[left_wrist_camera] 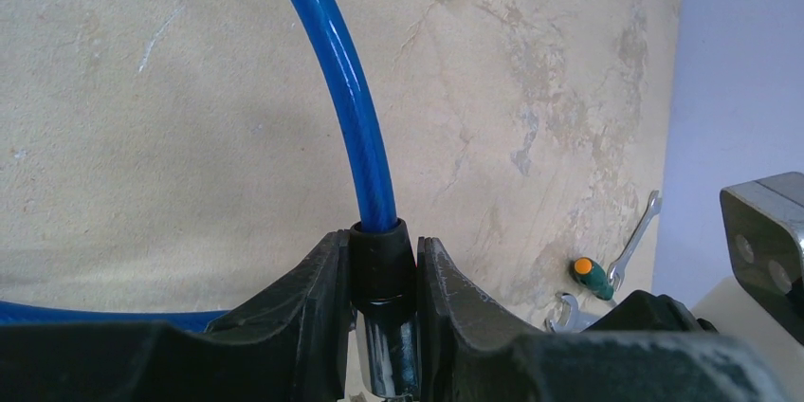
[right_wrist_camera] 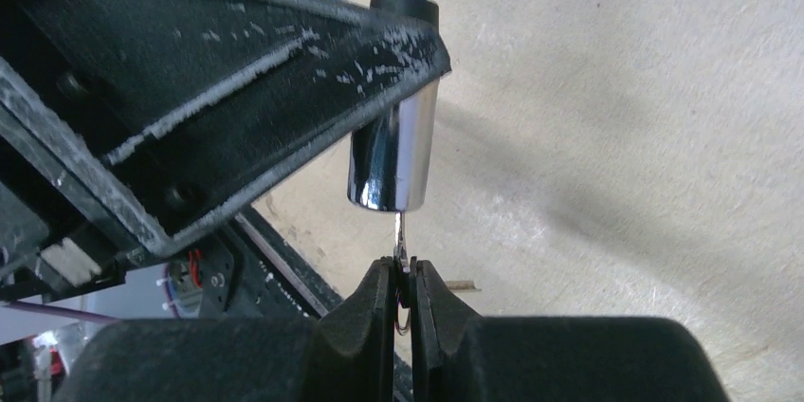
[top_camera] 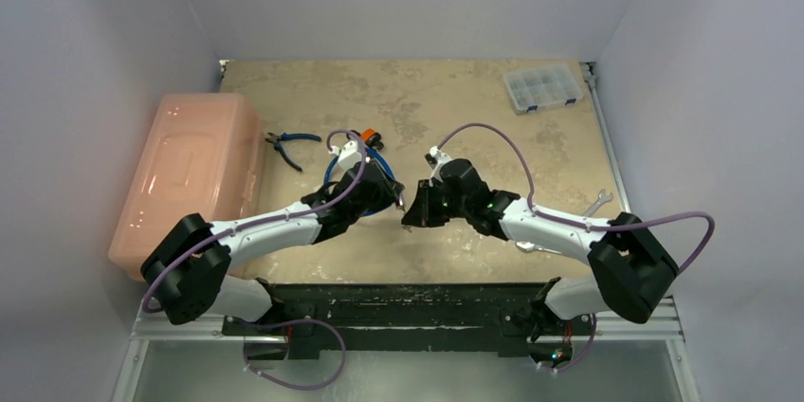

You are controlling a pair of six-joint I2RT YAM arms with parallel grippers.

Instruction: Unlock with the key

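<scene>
Centrally over the table, left gripper clamps the black-collared chrome lock cylinder on the blue cable, jaws narrow around it. Right gripper pinches the key, jaws nearly closed. Blade tip touches the cylinder's end face. Depth of entry: cannot tell.

Your top cam sits above & behind the arms' base rail, looking down and fwd over the whole table. L wrist cam rides just behind the left gripper, v. close, facing along its fingers across the tabletop toward the wrench at the table's right edge, which top also shows. R wrist cam peers past the right gripper, equally close, facing the key & lock barrel. Both wrist views share that barrel & the blue cable; top covers the same spot mid-table.
</scene>
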